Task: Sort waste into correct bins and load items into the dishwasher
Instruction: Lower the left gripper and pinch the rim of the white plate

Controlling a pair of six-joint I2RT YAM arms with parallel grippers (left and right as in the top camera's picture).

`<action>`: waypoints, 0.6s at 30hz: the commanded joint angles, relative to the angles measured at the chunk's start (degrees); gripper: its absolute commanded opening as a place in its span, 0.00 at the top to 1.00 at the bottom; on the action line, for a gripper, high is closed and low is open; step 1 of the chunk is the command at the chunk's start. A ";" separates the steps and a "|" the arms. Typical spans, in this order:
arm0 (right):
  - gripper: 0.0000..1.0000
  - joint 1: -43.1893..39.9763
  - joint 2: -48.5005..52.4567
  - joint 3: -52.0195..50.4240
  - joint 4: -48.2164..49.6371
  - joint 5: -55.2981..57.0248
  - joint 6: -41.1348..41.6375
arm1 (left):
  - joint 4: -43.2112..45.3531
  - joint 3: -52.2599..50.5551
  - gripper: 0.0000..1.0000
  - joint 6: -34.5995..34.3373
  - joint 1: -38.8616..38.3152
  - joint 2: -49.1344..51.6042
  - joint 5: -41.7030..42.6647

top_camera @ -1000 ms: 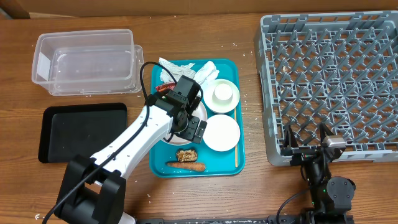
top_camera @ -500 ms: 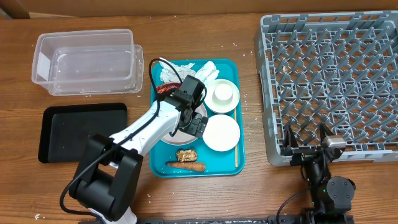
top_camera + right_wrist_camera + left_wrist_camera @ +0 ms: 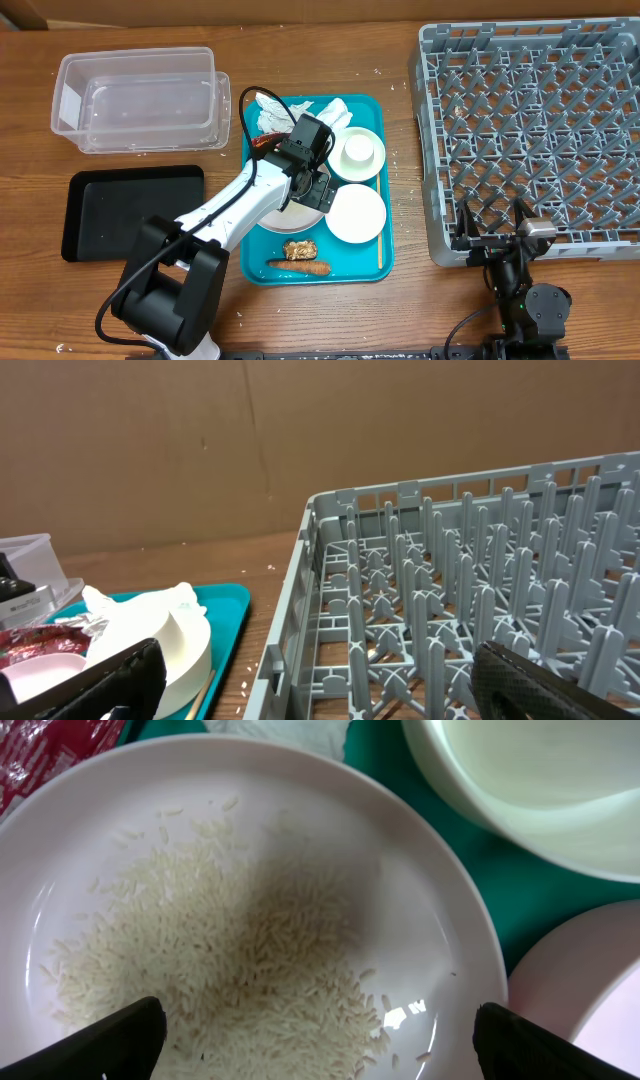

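plate (image 3: 250, 870) with loose rice (image 3: 230, 980) on tray (image 3: 387, 262), right below left fingers (image 3: 115, 1042) | left spread wide, empty; right fingers (image 3: 105, 682) wide, by rack (image 3: 530, 120) | likely stiff, slick, breakable; rice spills if tilted | pinch rim, keep level

Left gripper (image 3: 315, 192) over a white plate (image 3: 289, 224) on the teal tray (image 3: 258, 262); grey rack (image 3: 530, 130) well apart at right

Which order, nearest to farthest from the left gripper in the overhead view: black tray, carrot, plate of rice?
1. Plate of rice, directly under the left gripper.
2. Carrot, on the teal tray, nearer the robot.
3. Black tray, off to the left.
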 commanded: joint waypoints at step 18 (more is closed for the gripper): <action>0.00 0.31 -0.61 -0.57 0.26 0.31 -0.22 | 1.55 1.38 0.00 6.69 -0.26 0.50 6.80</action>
